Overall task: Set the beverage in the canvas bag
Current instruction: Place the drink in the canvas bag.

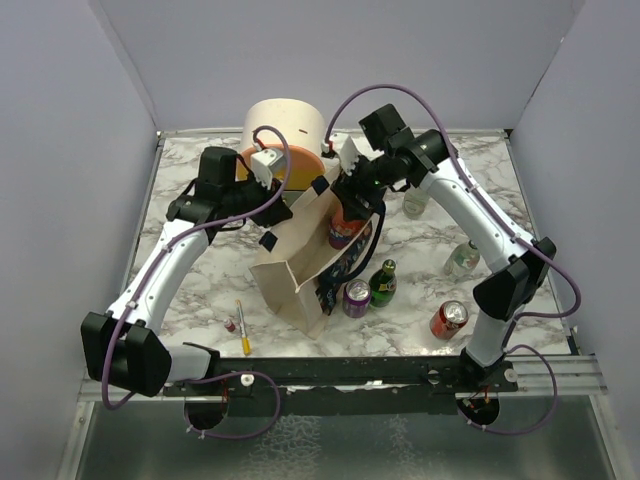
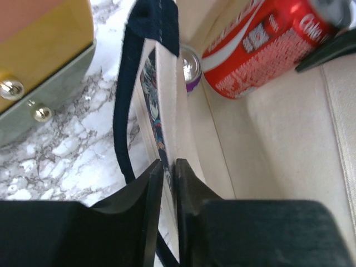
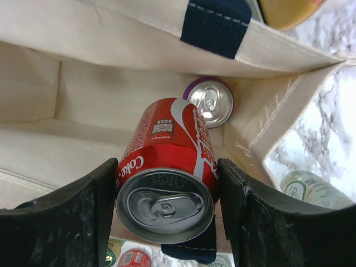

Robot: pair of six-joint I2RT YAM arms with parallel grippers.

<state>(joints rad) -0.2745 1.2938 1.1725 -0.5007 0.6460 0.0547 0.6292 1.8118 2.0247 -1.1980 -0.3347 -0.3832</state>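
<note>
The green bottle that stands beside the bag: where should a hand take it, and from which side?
Grip the green bottle at its narrow neck, coming from above or from the right. It stands upright, and the purple can and the canvas bag crowd its left side, so the body is probably blocked there.

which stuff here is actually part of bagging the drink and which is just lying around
In the job: canvas bag; red cola can gripped by the right tool; left tool pinching the bag's wall.
Lying about: green bottle; spare red can; yellow pen; cream-and-orange box.
</note>
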